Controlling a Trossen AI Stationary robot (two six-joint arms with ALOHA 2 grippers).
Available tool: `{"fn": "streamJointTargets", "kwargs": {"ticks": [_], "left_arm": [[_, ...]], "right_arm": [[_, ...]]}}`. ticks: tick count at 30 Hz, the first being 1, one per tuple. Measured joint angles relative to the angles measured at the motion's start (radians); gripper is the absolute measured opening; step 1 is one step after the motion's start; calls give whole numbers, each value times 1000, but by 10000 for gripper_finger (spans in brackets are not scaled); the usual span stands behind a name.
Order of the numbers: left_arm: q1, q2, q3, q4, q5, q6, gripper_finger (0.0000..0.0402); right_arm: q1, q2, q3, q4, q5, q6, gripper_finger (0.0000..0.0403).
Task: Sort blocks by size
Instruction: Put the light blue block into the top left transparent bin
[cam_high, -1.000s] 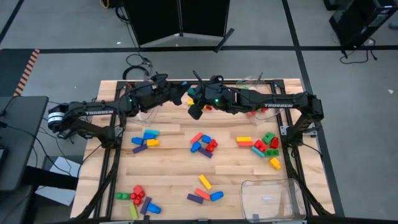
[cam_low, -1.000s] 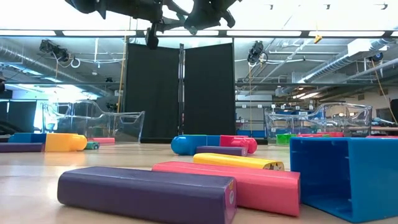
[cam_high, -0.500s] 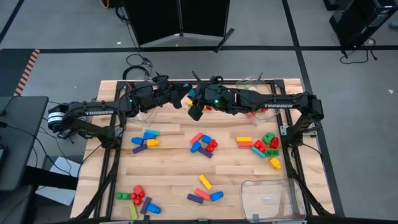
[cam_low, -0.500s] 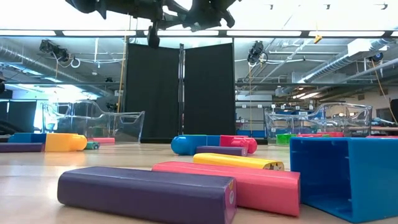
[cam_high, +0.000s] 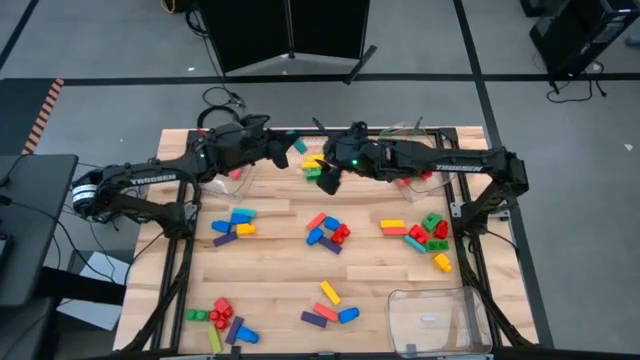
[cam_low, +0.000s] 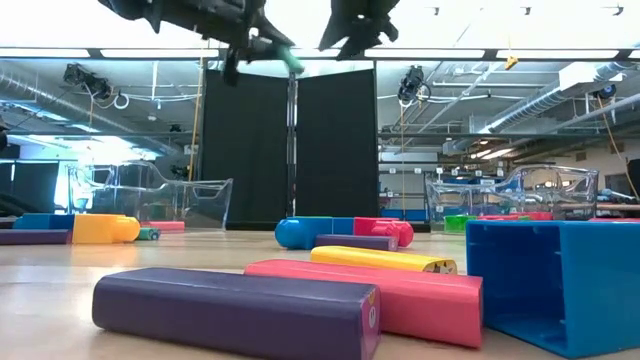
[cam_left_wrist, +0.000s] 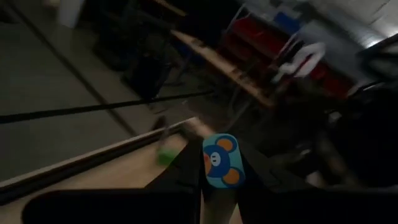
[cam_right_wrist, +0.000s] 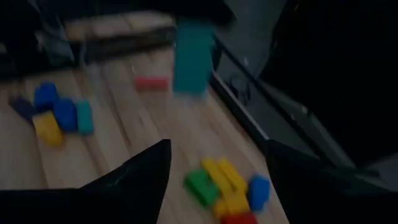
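High above the table's far middle, my left gripper (cam_high: 290, 150) is shut on a teal block (cam_high: 298, 146), which also shows in the low view (cam_low: 290, 62) and the right wrist view (cam_right_wrist: 193, 56). One end of the block carries a bear-face sticker (cam_left_wrist: 221, 162). My right gripper (cam_high: 325, 180) hangs just to the right of it, open and holding nothing (cam_right_wrist: 217, 149). Yellow and green blocks (cam_high: 315, 163) lie on the table under the two grippers. Other blocks lie in loose groups on the wood. My left gripper pinches the teal block between its two fingers (cam_left_wrist: 186, 171), which lie on two opposite sides beside the sticker end (cam_left_wrist: 219, 177). The fingers reach in level from the table's left. The block is lifted clear, high above the table.
Groups of blocks lie at the left (cam_high: 232, 225), middle (cam_high: 328, 232), right (cam_high: 425, 235), near left (cam_high: 222, 322) and near middle (cam_high: 330, 305). Clear bins stand at the near right (cam_high: 430, 320), the far left (cam_high: 235, 175) and the far right (cam_high: 415, 135).
The two grippers stood close together over the far middle and have drawn apart. My right gripper has gone back toward the table's right. My left gripper has drawn slightly left with the teal block, which now shows between them.
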Motion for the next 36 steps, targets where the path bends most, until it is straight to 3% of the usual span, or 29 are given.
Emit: {"fn": "streamJointTargets", "kwargs": {"ticks": [9, 15, 23, 33, 36], "left_arm": [[258, -108, 0, -540, 11, 41, 65], [469, -81, 0, -803, 35, 154, 65], [618, 80, 0, -918, 108, 308, 65], [631, 245, 0, -955, 62, 367, 65], [631, 278, 0, -955, 60, 373, 91]], "right_arm": [[1, -45, 0, -333, 0, 263, 259], [15, -45, -35, -352, 0, 356, 244], [17, -45, -76, -323, 0, 452, 238], [17, -45, -110, -259, 0, 524, 236], [17, -45, -110, -252, 0, 534, 236]]}}
